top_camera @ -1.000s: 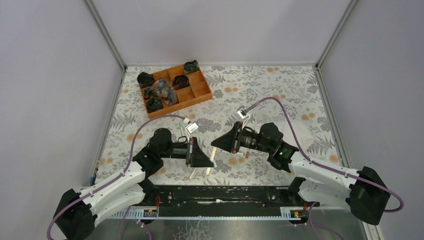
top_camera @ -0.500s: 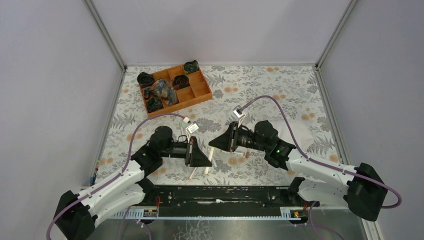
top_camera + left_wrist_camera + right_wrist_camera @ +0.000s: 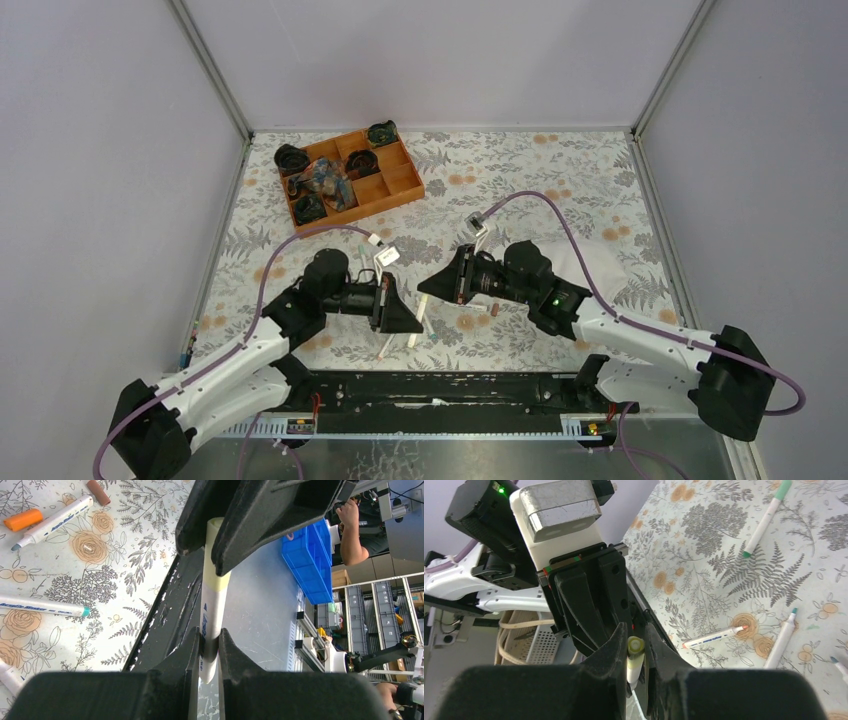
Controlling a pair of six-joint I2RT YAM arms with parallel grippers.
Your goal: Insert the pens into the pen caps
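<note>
Both sets of jaws meet close to the near edge of the table [image 3: 560,170]. A pen [image 3: 212,625] is clamped between the left jaws and runs straight ahead to the right jaws, which close on the cap [image 3: 218,555] at its far end. Left of the left jaws, loose pens [image 3: 52,522] lie on the table, with 2 loose caps [image 3: 22,519] beside the farther one. Right of the right jaws lie more pens [image 3: 715,636]. The tray [image 3: 397,178] sits well beyond the left jaws, toward the far left corner.

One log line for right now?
left tool: shut on pen | right tool: shut on yellowish cap | fit: cap over pen end
</note>
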